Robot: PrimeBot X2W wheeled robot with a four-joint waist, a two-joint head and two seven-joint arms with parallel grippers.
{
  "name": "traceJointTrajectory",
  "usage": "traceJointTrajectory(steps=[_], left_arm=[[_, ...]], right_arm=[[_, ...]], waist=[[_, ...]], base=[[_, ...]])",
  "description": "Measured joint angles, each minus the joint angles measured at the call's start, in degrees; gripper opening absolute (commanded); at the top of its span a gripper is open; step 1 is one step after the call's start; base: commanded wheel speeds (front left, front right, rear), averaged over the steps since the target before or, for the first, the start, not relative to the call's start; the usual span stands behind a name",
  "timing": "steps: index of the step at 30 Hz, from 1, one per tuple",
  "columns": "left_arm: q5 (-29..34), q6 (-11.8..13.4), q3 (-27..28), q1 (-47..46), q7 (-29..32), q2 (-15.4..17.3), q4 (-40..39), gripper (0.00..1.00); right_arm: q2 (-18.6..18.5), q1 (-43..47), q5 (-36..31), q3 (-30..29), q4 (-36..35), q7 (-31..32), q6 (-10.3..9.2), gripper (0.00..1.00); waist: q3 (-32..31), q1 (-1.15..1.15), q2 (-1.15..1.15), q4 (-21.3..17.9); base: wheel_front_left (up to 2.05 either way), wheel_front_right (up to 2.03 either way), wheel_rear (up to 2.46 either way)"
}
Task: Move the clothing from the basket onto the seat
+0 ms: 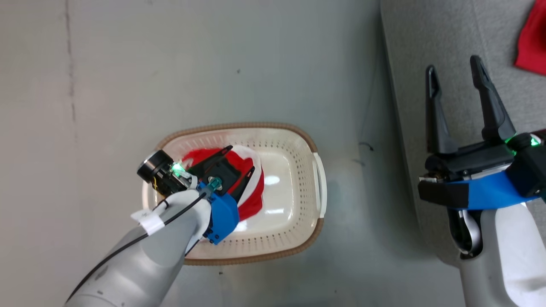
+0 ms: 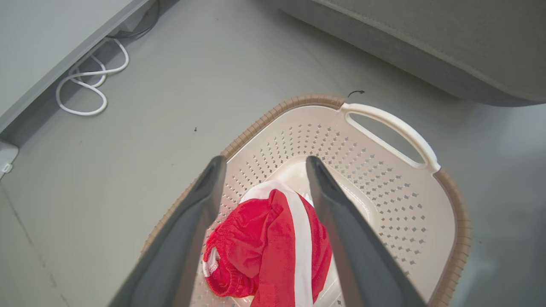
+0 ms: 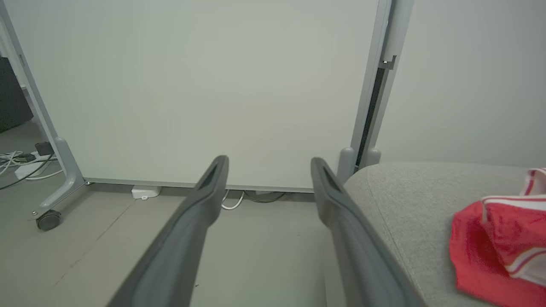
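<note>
A cream perforated basket (image 1: 298, 179) (image 2: 396, 192) with a brown rim stands on the grey floor. A crumpled piece of red clothing (image 1: 251, 187) (image 2: 273, 251) with white stripes lies in its left half. My left gripper (image 1: 241, 160) (image 2: 264, 164) hangs open just above that garment, one finger on either side of it. On the right lies the grey seat (image 1: 460, 34) (image 3: 426, 200), with another red garment (image 1: 532, 42) (image 3: 499, 247) resting on it. My right gripper (image 1: 455, 70) (image 3: 268, 164) is open and holds nothing, over the seat's left edge.
A white partition panel on wheeled feet (image 3: 204, 94) stands behind the floor area. White cables (image 2: 85, 81) lie along its base. Bare grey floor (image 1: 170, 64) surrounds the basket.
</note>
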Motion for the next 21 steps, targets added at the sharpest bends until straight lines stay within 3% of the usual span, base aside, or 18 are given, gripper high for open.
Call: traceJointTrajectory(steps=[14, 21], left_arm=[[-6.0, 0.0, -12.5, -10.7, 3.6, -0.2, 9.8, 1.0], [-8.2, 0.0, -16.0, -14.6, 7.5, 0.2, 12.8, 1.0]], right_arm=[[0.0, -6.9, -0.2, 0.8, -4.0, 0.0, 0.0, 1.0], [0.0, -8.0, -0.9, -0.4, -7.2, 0.0, 0.0, 1.0]], waist=[[14.4, 0.0, 0.0, -2.4], [21.6, 0.0, 0.0, -3.5]], base=[[0.0, 0.0, 0.0], [0.0, 0.0, 0.0]])
